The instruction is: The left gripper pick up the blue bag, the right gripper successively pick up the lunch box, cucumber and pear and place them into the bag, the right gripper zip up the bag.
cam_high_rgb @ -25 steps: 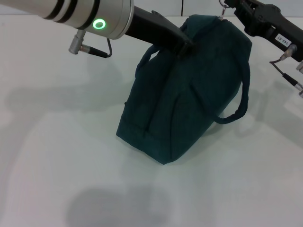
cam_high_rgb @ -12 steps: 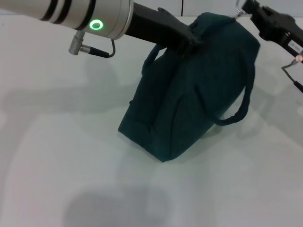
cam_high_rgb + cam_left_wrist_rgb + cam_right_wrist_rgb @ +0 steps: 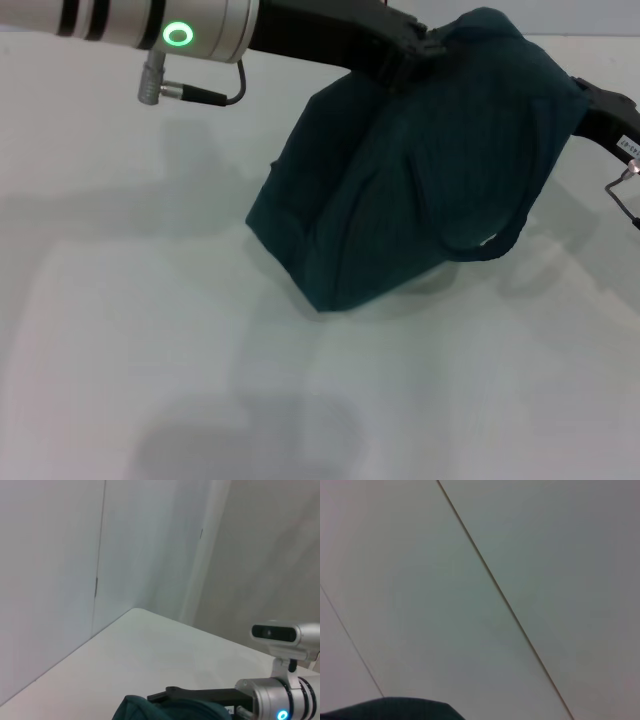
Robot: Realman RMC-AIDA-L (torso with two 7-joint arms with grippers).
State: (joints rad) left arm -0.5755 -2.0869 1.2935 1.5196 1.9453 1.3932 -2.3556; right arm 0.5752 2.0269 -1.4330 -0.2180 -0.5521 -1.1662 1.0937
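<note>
The blue bag (image 3: 420,170) is sitting tilted on the table (image 3: 150,350); the left gripper (image 3: 405,55) is meeting its top from the left; the right gripper (image 3: 605,115) is lying at its right.

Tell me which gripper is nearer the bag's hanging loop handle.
Right. The right gripper sits at the blue bag's far side, just above the handle; the left gripper is at the bag's top, farther away.

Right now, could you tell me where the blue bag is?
In the head view the blue bag stands tilted on the white table, right of centre, between the left gripper and the right gripper.
</note>
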